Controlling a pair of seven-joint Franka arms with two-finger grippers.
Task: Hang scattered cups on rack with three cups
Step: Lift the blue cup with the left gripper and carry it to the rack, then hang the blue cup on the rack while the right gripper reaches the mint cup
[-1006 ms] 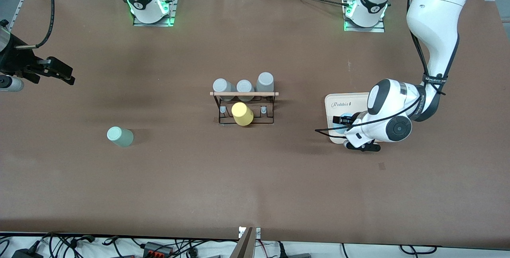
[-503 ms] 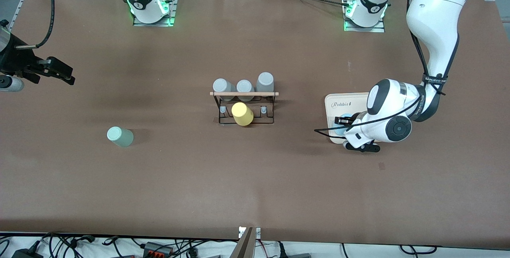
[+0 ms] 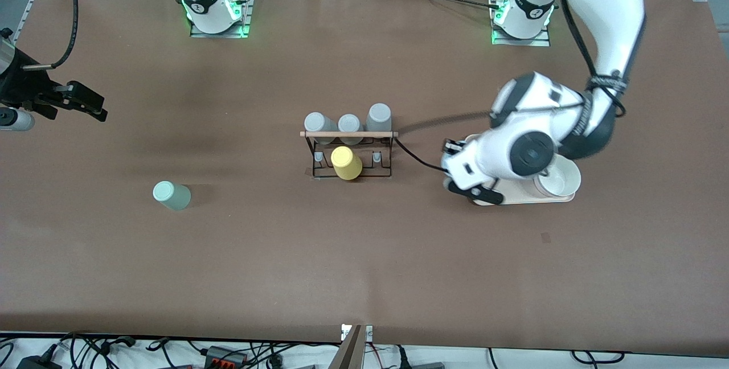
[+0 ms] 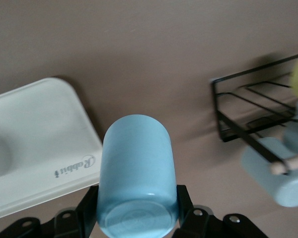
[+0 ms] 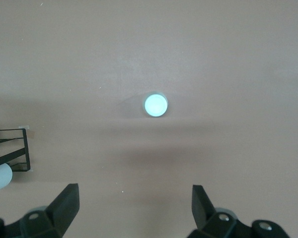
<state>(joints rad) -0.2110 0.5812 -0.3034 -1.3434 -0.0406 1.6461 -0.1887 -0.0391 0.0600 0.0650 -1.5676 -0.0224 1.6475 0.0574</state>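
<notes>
The light blue cup (image 4: pixel 136 168) is upside down between the fingers (image 4: pixel 184 203) of my left gripper (image 4: pixel 136 206), which is shut on it. In the front view the left gripper (image 3: pixel 455 169) hangs over the rack-side edge of the beige tray (image 3: pixel 512 197), and the arm hides the blue cup. The pale mint-green cup (image 3: pixel 171 195) stands upside down on the table toward the right arm's end, also seen as the mint cup (image 5: pixel 155 105) in the right wrist view. The black wire rack (image 3: pixel 348 152) with its wooden rod stands mid-table. My right gripper (image 3: pixel 85 101) waits open and empty.
Three grey tumblers (image 3: pixel 350 124) hang along the rack's side farther from the front camera, and a yellow tumbler (image 3: pixel 346 163) on its nearer side. A white bowl (image 3: pixel 558 178) sits on the tray. The rack (image 4: pixel 253 124) lies close ahead of the blue cup.
The left gripper shut on the blue cup, lifted it off the tray and swung toward the rack, uncovering the white bowl. The right arm has not moved.
</notes>
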